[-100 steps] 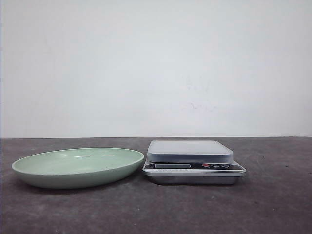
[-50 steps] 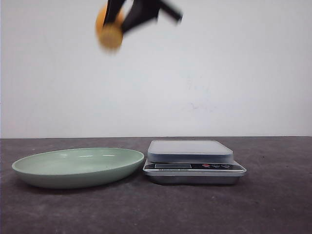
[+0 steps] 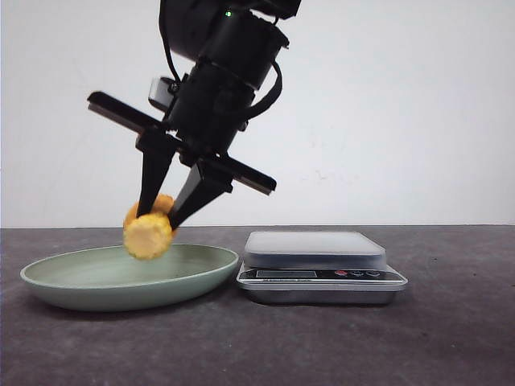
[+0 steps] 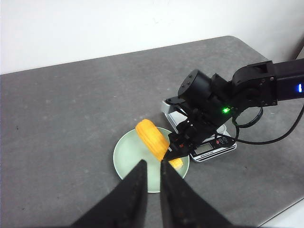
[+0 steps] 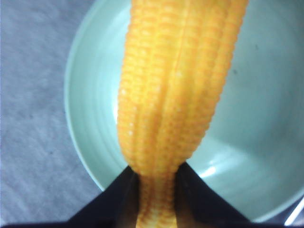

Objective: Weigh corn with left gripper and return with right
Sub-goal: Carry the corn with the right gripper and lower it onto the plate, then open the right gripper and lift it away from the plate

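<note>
The corn [image 3: 148,233], a yellow-orange cob, hangs just above the pale green plate [image 3: 80,281], its cut end facing the front camera. My right gripper [image 3: 158,219] is shut on it, reaching down from above with the cob tilted between its black fingers. In the right wrist view the corn [image 5: 175,85] fills the middle over the plate [image 5: 85,133], pinched by the right gripper [image 5: 156,183]. From high up, the left wrist view shows the corn [image 4: 152,137] over the plate [image 4: 124,156]. My left gripper [image 4: 152,164] is shut and holds nothing.
A silver kitchen scale [image 3: 314,251] with a bare white platform stands directly right of the plate, almost touching its rim. It also shows in the left wrist view as the scale [image 4: 209,148], partly under the right arm. Dark grey tabletop lies all round.
The right arm has come down from the top of the view with the corn, from high over the plate to just above its bowl. Before that no arm was in view.
</note>
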`<state>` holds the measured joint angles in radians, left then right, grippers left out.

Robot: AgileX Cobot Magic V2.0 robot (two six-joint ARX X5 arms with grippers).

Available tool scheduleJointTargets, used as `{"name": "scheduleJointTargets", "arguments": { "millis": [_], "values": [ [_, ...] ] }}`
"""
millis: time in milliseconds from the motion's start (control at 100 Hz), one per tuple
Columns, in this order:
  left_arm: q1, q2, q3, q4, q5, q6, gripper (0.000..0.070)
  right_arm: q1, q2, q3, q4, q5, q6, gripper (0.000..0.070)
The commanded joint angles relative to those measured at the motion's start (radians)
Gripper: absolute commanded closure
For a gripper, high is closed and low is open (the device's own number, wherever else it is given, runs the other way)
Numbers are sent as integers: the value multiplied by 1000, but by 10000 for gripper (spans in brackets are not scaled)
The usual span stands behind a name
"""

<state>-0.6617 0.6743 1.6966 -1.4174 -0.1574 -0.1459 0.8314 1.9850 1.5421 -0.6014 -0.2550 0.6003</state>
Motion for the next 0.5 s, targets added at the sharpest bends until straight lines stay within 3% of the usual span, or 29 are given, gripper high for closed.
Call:
{"name": "scheduleJointTargets", "arguments": {
  "millis": [0, 390, 440, 490],
  "values": [
    [-7, 2, 17, -30, -2, -5, 700, 11, 16, 15, 1, 10, 21, 699],
    [-7, 2, 17, -30, 1, -31, 700, 27, 16, 15, -12, 8, 21, 694],
    [-7, 2, 17, -30, 1, -31, 700, 31, 16, 15, -13, 9, 21, 643],
    [-7, 2, 17, -30, 1, -32, 700, 32, 16, 16, -13, 8, 21, 514]
  ]
}}
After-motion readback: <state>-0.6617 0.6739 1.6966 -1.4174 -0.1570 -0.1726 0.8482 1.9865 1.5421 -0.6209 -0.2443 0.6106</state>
